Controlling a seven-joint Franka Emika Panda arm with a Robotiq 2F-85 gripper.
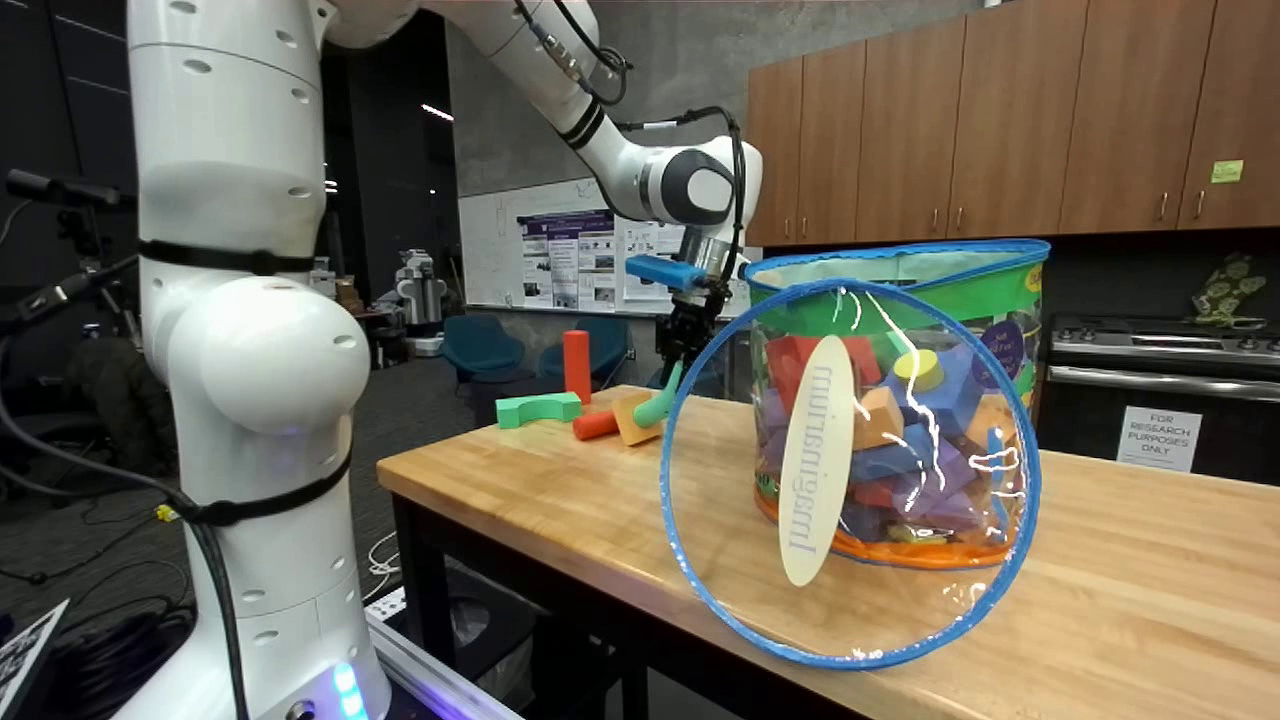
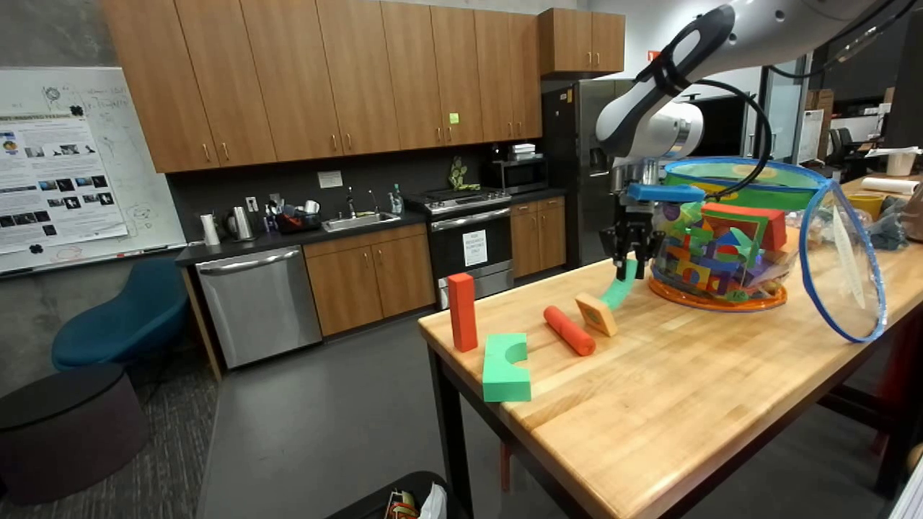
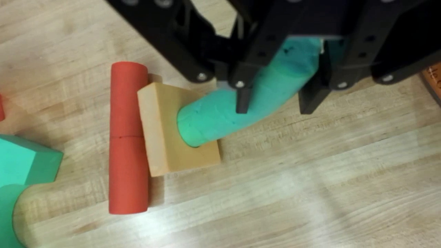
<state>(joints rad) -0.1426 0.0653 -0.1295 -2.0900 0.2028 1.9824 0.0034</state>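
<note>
My gripper [image 3: 274,105] clasps grn curved foam cyl. [image 3: 220,120], end apparently in tan sq. foam block [image 3: 170,144], prob. why block tilts.

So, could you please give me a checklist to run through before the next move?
1. Gripper closed on the green curved block: ok, it sits between the jaws.
2. The green curved block's end seated in the tan block: cannot tell, though they meet.
3. Tan block lying flat: not ok, it is tilted.
4. Red cylinder clear of the tan block: cannot tell.
5. Tall red block upright: ok.
6. Lid of the container open: ok.
</note>
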